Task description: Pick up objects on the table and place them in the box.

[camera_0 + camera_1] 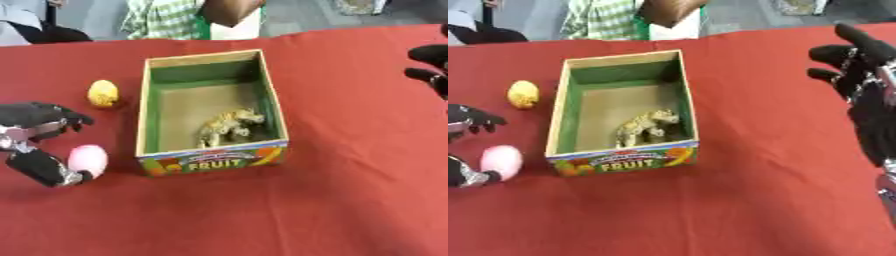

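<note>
Just beside left robot hand (pixel 39 145) — pink egg (pixel 87 159)

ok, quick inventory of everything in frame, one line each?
box: 1, green inside, fruit print on front, table centre
toy animal: 1, tan and spotted, inside box near front right
yellow object: 1, yellow, on cloth left of box
pink egg-shaped object: 1, pink, front left of box, by left hand
tablecloth: 1, red, covers table
left hand: black and silver, open just beside pink object
right hand: black, open, right edge
</note>
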Controlling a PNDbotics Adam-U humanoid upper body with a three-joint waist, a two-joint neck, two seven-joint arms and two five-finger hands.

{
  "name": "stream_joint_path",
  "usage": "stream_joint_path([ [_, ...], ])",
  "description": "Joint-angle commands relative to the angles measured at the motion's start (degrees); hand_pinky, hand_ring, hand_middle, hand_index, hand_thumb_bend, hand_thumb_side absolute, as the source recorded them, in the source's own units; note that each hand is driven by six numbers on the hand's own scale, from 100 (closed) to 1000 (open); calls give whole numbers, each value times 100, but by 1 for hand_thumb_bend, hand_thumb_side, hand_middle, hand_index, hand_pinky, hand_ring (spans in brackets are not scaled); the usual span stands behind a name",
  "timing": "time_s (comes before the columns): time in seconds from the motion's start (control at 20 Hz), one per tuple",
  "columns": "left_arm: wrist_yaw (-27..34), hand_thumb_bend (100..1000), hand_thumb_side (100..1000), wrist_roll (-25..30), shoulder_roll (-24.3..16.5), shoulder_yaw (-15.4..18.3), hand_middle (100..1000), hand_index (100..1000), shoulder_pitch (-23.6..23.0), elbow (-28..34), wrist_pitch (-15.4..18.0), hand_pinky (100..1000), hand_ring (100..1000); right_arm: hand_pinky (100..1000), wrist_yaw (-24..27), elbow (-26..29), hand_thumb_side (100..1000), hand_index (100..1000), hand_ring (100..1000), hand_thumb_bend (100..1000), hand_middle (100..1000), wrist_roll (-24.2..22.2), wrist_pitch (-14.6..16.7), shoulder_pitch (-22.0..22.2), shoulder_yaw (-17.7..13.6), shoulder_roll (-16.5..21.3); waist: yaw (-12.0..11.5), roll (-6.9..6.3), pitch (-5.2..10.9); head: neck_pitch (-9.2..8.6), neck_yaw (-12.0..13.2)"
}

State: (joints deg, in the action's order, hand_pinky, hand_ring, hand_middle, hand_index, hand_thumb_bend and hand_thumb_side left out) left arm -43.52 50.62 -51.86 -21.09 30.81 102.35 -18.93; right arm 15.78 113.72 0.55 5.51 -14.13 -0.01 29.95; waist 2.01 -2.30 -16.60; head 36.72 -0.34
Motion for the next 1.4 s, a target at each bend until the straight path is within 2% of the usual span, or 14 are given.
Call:
stream_joint_path([
  [0.05, -75, 421, 459, 134, -71, -1, 774, 947, 95, -108, -86, 559, 777, 839, -24, 87, 1000, 962, 881, 100, 736, -10, 7, -61, -50, 81, -4, 18, 78, -46, 26],
  [0.35, -26, 422, 461, 134, -13, -56, 769, 940, 119, -247, -34, 553, 770, 839, -25, 87, 1000, 962, 881, 100, 736, -9, 5, -62, -49, 72, -3, 22, 74, -56, 32],
  [0.4, -21, 415, 460, 134, -5, -61, 730, 876, 120, -254, -31, 532, 739, 839, -25, 87, 1000, 962, 881, 100, 736, -10, 4, -61, -49, 71, -1, 22, 74, -59, 32],
  [0.5, 1, 403, 446, 134, 47, -105, 698, 824, 140, -321, -30, 509, 713, 839, -25, 87, 1000, 962, 881, 100, 736, -12, -1, -58, -46, 60, 6, 21, 73, -67, 35],
  [0.85, -385, 315, 375, 134, 153, -195, 609, 720, 255, -608, 78, 419, 622, 839, -28, 87, 1000, 963, 881, 100, 736, -20, -9, -43, -44, 40, 18, 22, 73, -67, 36],
  [1.05, -733, 182, 288, 117, 212, -224, 558, 663, 290, -729, 196, 345, 563, 839, -29, 87, 1000, 963, 881, 100, 736, -23, -11, -35, -46, 32, 18, 23, 74, -63, 32],
  [1.15, -870, 104, 214, 101, 258, -238, 538, 643, 282, -746, 251, 321, 540, 839, -30, 87, 1000, 963, 881, 100, 736, -19, -14, -32, -48, 26, 19, 25, 74, -62, 30],
  [1.2, -892, 100, 122, 95, 275, -241, 537, 642, 277, -745, 271, 314, 532, 839, -30, 87, 1000, 963, 881, 100, 735, -19, -15, -30, -48, 24, 19, 26, 73, -60, 28],
  [1.4, -718, 100, 104, 59, 256, -228, 548, 655, 249, -562, 287, 299, 515, 840, -38, 87, 1000, 963, 881, 100, 735, -13, -16, -15, -55, 23, 19, 24, 74, -55, 20],
])
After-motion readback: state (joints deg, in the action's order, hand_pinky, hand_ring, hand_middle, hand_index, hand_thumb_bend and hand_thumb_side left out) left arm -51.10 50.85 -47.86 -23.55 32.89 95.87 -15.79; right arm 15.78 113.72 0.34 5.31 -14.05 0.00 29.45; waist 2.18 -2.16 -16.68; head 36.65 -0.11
